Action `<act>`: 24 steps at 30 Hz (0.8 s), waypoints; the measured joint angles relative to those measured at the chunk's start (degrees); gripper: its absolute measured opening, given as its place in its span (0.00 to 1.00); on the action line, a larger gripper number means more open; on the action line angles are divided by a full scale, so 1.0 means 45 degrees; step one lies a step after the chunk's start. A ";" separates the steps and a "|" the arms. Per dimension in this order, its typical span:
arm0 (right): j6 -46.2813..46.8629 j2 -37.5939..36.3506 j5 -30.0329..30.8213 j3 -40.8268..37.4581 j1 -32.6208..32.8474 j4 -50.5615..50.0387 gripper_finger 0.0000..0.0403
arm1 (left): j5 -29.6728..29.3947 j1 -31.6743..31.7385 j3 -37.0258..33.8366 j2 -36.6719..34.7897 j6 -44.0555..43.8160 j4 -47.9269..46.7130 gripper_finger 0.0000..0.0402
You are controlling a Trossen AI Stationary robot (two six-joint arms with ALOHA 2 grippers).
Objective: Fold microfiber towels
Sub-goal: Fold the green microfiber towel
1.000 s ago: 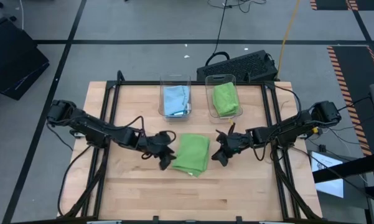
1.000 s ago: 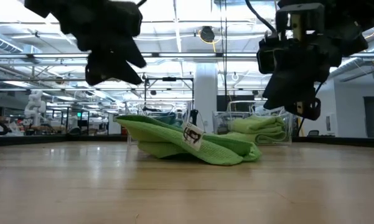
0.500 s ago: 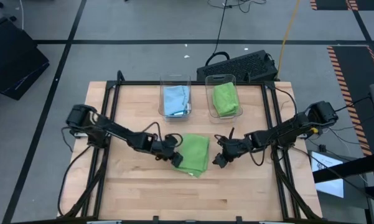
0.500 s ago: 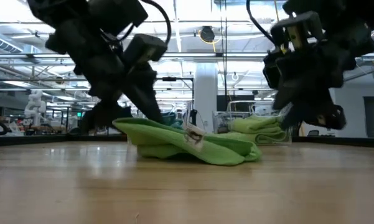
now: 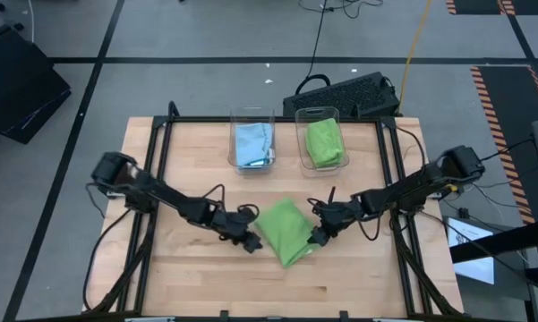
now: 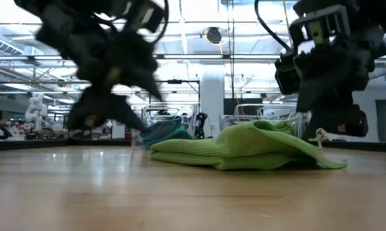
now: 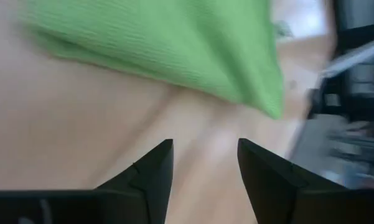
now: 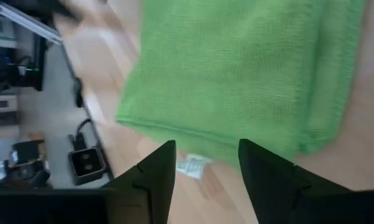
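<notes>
Towel position: we find one lime green towel (image 5: 286, 231) lying folded and rumpled on the wooden worktop (image 5: 197, 277), near the middle, turned at an angle to the worktop edges. In the low view it forms a low mound (image 6: 247, 146) with a small white tag (image 6: 320, 135) at its right end.

Left gripper (image 5: 249, 243) sits low at the towel's left edge; in its wrist view the two dark fingers (image 7: 150, 171) stand spread with bare wood between them and the green cloth (image 7: 174, 43) just beyond, so nothing is held.

Right gripper (image 5: 319, 236) is at the towel's right edge. We see its fingers (image 8: 155, 167) spread too, hovering over the cloth's hem (image 8: 236, 68) and the tag (image 8: 191, 167), not pinching either.

Far side of the worktop: two clear bins side by side. We note the left bin (image 5: 251, 114) holds a light blue towel (image 5: 253, 143), and the right bin (image 5: 317, 114) a folded lime green towel (image 5: 324, 143).
</notes>
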 joint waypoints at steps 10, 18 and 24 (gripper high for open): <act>-0.0415 -0.1756 0.0051 0.0006 -0.0078 -0.2216 0.42 | -0.2645 0.0720 -0.0047 -0.1517 0.1101 -0.3154 0.57; -0.0592 -0.2030 -0.0056 -0.0004 -0.0335 -0.2211 0.42 | -0.1432 0.2235 -0.0020 0.0073 0.1005 -0.2017 0.88; -0.0587 -0.2144 -0.0095 0.0005 -0.0335 -0.2424 0.42 | -0.0377 0.2586 0.0098 0.0972 0.0744 -0.0662 0.86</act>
